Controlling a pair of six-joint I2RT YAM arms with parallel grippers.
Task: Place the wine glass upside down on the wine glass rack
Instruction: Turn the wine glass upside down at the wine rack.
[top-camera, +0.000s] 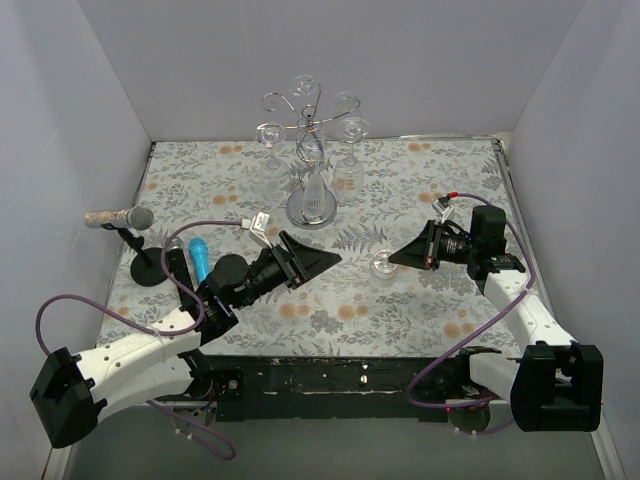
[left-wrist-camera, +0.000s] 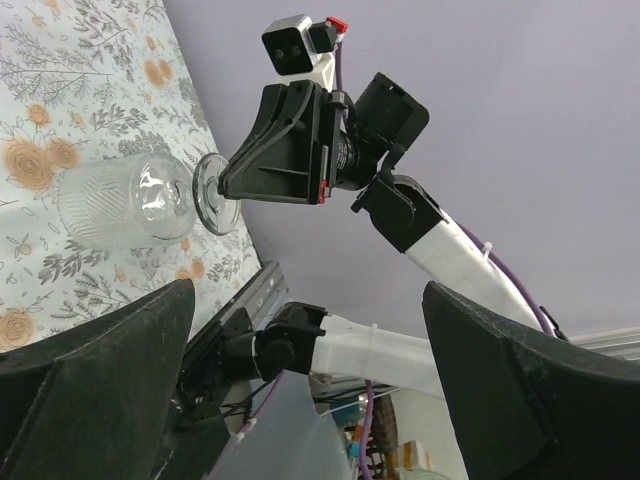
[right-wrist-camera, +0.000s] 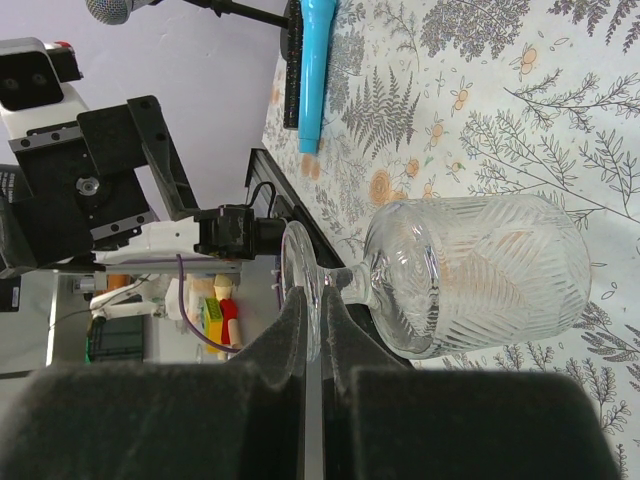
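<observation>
Top external view: a floral-patterned bench (top-camera: 420, 190) enclosed by plain pale walls, with two robot arms reaching in from the near edge. The right pincer (top-camera: 393, 261) is closed on the round foot of the wine glass (top-camera: 381, 264), which sits to the right of the bench's centre, turned upside down with the bowl pointing toward the table. Whether the bowl touches the cloth cannot be told. The left pincer (top-camera: 335, 259) is spread wide and holds nothing, just beside the glass and facing it. The wine glass rack (top-camera: 312, 208), shiny silver wire on a round mirrored base, stands near the far edge, well apart from the held glass, with other clear glasses (top-camera: 353, 130) among its curled arms. At the left edge a grey microphone (top-camera: 125, 217) sits on a black stand, and a blue microphone-like object (top-camera: 200, 258) lies near it. Right wrist view: the two dark fingers (right-wrist-camera: 285, 340) pinch the thin foot (right-wrist-camera: 300, 285) edge-on, and the ribbed bowl (right-wrist-camera: 470, 275) extends to the right over the fern print. Left wrist view: the glass (left-wrist-camera: 125, 200) is upside down with the right pincer (left-wrist-camera: 232, 185) clamped on its foot.
</observation>
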